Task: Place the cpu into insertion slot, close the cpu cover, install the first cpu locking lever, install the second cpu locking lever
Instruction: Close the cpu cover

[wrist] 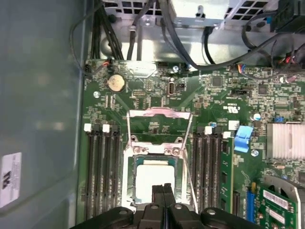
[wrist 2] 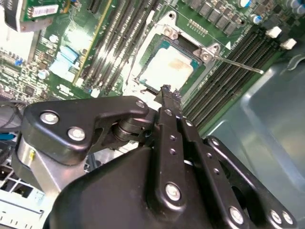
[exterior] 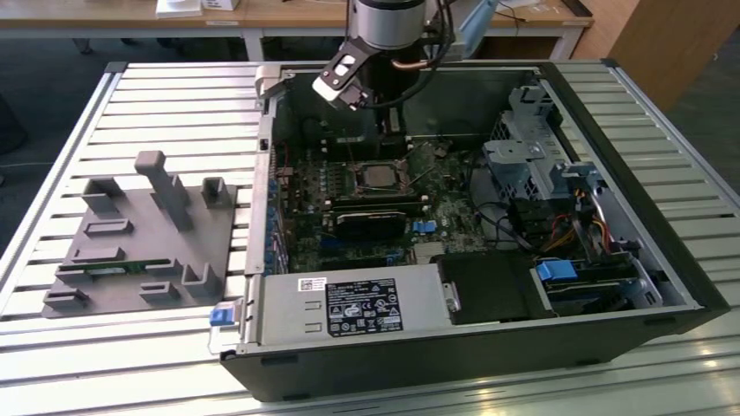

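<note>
First wrist view: the end effector point(wrist: 163, 190), fingers pressed together and pinching nothing, hangs just above the near edge of the cpu point(wrist: 152, 176). The chip lies flat in the insertion slot point(wrist: 127, 181) on the green board. Beyond it the cpu cover point(wrist: 159, 113) stands swung back on its hinge, bare board showing through its window, so the socket is uncovered.

In the second wrist view a thin locking lever point(wrist 2: 238, 64) juts free from the socket corner across the memory slots point(wrist 2: 224, 78).

The risks appear to lie close in. A push from the closed fingertips on one edge of the chip could tip it in the socket and harm the contacts beneath. A sideways sweep could snag the loose lever. The cover, caught off its line, could drop askew onto the chip.

A white sticker point(wrist: 9, 179) on the case wall carries print too small to make out. So do the label on a green card point(wrist 2: 40, 9) and the black label point(exterior: 360, 308) on the power supply.

In the exterior view the open computer case point(exterior: 405, 368) lies on a slatted metal bench point(exterior: 173, 104). The socket sits under the arm toward the far wall, and a grey fixture block point(exterior: 139, 234) stands just beside the case on the exterior view's left.
</note>
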Robot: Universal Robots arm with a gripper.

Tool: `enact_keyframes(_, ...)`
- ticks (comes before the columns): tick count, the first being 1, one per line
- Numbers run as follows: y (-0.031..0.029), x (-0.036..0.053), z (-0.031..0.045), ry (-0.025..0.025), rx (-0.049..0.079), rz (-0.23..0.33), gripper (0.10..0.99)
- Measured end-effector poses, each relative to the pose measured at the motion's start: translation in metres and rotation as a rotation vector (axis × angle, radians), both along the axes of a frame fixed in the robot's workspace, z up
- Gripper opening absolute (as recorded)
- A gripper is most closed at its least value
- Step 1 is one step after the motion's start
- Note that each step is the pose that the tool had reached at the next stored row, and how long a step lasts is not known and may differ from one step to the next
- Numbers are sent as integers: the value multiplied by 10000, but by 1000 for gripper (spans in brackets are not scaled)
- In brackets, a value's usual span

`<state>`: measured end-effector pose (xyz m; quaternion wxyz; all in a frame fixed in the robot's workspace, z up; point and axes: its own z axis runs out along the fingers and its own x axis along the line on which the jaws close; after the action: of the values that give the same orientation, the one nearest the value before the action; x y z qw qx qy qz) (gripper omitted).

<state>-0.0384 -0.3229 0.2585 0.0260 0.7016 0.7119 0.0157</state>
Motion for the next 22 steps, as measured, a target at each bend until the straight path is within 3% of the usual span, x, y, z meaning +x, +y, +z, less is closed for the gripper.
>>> enact_keyframes(4,-39,9,-1,12,6,-11,106)
enact_keyframes(9,-41,78,9,89,38,-10,106)
enact_keyframes(15,-40,96,72,91,69,-10,106)
enact_keyframes(22,-41,283,74,107,204,-10,106)
